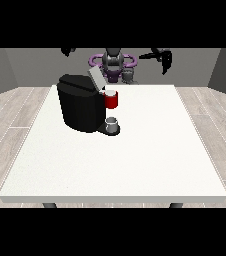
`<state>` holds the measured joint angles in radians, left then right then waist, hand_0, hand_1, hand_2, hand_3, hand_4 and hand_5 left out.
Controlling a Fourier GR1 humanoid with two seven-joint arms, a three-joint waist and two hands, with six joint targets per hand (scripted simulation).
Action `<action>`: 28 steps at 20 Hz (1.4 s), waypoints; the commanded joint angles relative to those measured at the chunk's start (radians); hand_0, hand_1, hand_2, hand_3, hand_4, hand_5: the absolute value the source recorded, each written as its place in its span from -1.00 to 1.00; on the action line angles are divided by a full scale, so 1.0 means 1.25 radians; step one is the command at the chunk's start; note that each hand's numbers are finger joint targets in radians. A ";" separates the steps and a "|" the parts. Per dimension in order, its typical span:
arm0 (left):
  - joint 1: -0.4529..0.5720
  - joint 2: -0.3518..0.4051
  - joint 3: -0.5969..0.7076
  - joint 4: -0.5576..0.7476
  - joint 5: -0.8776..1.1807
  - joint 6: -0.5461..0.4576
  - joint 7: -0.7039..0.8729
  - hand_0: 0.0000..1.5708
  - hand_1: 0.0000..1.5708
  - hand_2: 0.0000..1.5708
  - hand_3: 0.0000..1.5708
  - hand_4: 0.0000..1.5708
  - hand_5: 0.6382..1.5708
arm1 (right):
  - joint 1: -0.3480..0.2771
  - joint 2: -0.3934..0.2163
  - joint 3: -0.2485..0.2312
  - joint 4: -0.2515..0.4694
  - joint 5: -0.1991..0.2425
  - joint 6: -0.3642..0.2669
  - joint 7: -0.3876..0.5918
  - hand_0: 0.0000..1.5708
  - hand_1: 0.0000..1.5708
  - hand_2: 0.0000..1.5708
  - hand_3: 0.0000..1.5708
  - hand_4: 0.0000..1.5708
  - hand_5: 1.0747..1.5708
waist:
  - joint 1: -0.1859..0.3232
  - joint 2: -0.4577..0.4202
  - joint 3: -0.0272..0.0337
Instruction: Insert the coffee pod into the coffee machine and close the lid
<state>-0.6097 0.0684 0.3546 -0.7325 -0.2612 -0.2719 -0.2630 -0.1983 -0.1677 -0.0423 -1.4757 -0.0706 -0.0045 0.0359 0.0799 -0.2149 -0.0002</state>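
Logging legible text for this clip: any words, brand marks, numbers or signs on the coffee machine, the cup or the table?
None can be read.
Coffee machine: plain black body, no visible marking.
Red pod holder: no text.
Grey cup: no text.
White table: blank.

Black coffee machine stands on the table's far-left part, grey lid raised.

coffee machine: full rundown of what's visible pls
The coffee machine is a black, boxy body with a matte, plastic look, standing upright on the white table, left of centre and towards the robot's side. Its grey lid is tilted up and open. A red section sits at its front right, above a black base holding a small grey cup. Neither hand touches it.
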 commanded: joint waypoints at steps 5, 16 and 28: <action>0.114 -0.021 -0.014 -0.105 0.071 -0.038 0.007 -1.00 -1.00 -1.00 -1.00 -1.00 1.00 | -0.026 0.000 0.038 0.010 0.037 0.027 0.001 -1.00 -1.00 -1.00 -1.00 -0.79 1.00 | 0.041 0.019 0.0002; 0.221 -0.051 -0.099 -0.334 0.132 -0.016 0.071 -1.00 -1.00 -1.00 -1.00 -1.00 1.00 | -0.126 0.016 -0.019 0.148 0.015 0.032 -0.040 -1.00 -1.00 -1.00 -1.00 -1.00 1.00 | 0.062 0.103 0.0003; 0.282 -0.009 -0.126 -0.477 0.216 0.007 0.151 -1.00 -1.00 -1.00 -1.00 -1.00 1.00 | -0.239 0.002 -0.029 0.274 0.038 0.056 -0.072 -1.00 -1.00 -1.00 -1.00 -1.00 1.00 | 0.046 0.170 0.0003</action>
<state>-0.3009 0.0365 0.1979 -1.2737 -0.0188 -0.2563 -0.0830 -0.4859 -0.1628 -0.0883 -1.1731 -0.0399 0.0433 -0.0192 0.1458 -0.0185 0.0000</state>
